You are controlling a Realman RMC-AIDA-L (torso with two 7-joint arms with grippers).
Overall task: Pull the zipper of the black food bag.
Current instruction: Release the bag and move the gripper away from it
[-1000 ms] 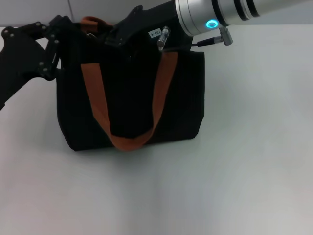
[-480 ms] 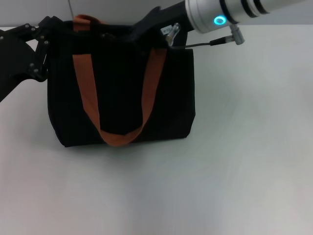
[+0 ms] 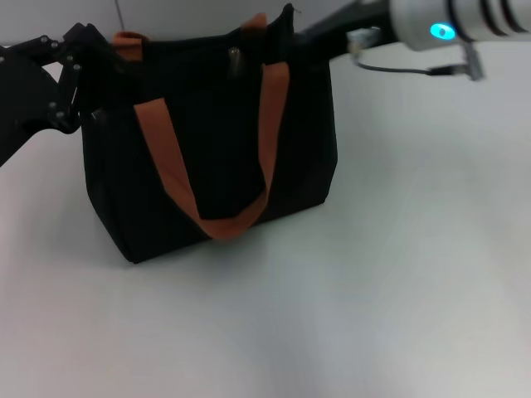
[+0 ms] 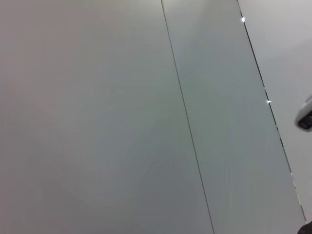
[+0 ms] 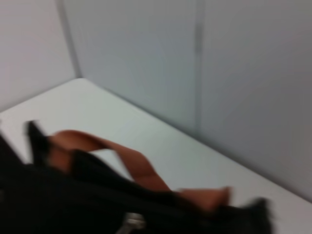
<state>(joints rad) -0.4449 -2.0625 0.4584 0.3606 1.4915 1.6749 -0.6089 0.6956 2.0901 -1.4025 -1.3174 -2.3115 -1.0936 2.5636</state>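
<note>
The black food bag (image 3: pixel 207 157) stands on the white table, a little turned, with two brown-orange strap handles (image 3: pixel 170 178). A small silver piece that looks like the zipper pull (image 3: pixel 235 58) sits on the bag's top edge. It also shows low in the right wrist view (image 5: pixel 129 222). My left gripper (image 3: pixel 79 91) is pressed against the bag's top left end. My right gripper (image 3: pixel 319 33) is at the bag's top right corner, which stands up in a point (image 3: pixel 288 13). The black fabric hides both grippers' fingertips.
The white table (image 3: pixel 398 249) spreads to the right and front of the bag. A grey panelled wall (image 4: pixel 146 117) stands behind it. My right arm's silver sleeve with its cyan light (image 3: pixel 440 31) and a cable (image 3: pixel 398 70) reach in from the top right.
My right gripper has moved right along the bag's top, from mid-top to the right corner. That corner now stands up, and the bag has shifted and turned slightly. The left gripper stays at the left end.
</note>
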